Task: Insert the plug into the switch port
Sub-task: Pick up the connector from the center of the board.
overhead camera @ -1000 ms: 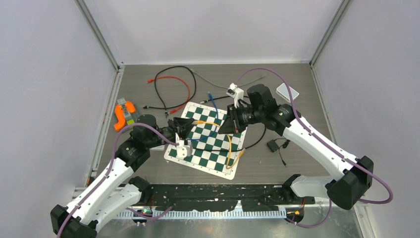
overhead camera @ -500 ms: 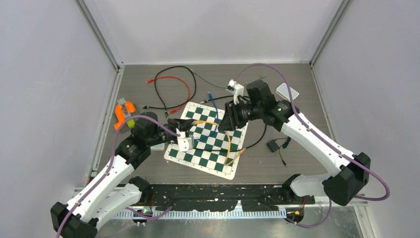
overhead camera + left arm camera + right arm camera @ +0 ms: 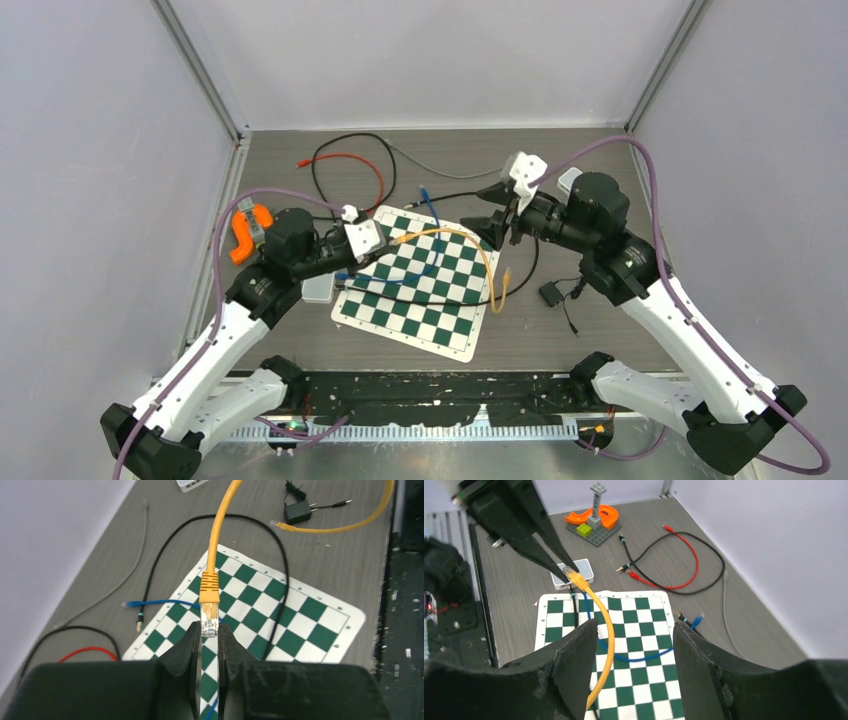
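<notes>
Our left gripper [image 3: 210, 636] is clenched on the clear plug [image 3: 209, 619] of the yellow Ethernet cable [image 3: 220, 525]. It sits lower middle in the left wrist view, with the chessboard mat [image 3: 300, 610] beyond it. Our right gripper [image 3: 634, 627] stands spread, grasping nothing. The white switch [image 3: 585, 569] lies beside the mat, near the plug.
</notes>
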Controlling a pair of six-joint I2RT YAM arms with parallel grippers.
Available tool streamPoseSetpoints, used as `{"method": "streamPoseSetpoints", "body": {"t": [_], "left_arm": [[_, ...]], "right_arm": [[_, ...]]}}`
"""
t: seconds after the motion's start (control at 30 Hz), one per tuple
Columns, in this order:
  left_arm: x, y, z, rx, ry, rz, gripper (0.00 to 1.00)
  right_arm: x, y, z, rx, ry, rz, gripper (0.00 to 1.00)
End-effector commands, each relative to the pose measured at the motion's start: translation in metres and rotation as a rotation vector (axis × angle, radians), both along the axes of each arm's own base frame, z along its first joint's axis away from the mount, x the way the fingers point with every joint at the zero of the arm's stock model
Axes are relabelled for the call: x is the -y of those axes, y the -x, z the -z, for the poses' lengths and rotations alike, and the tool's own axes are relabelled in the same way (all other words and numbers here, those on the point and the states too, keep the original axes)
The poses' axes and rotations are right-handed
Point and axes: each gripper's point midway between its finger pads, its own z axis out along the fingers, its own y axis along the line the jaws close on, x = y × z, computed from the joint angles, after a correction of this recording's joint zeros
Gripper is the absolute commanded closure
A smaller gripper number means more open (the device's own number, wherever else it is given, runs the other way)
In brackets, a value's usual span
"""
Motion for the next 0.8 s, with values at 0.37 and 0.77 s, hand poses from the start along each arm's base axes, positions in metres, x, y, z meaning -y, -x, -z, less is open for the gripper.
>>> {"method": "streamPoseSetpoints", "body": {"t": [0.37, 0.77], "left_arm": [[0.009, 0.018, 0.012, -0.222, 0.023, 0.054, 1.00], [0.007, 0.028, 0.018, -0.225, -0.006, 0.113, 1.00]], "right_arm": [[-0.087, 0.034, 0.071, 0.366, 0.238, -0.529, 0.42], [-0.109, 0.020, 0.100, 0.355, 0.317, -0.488, 0.54]]}}
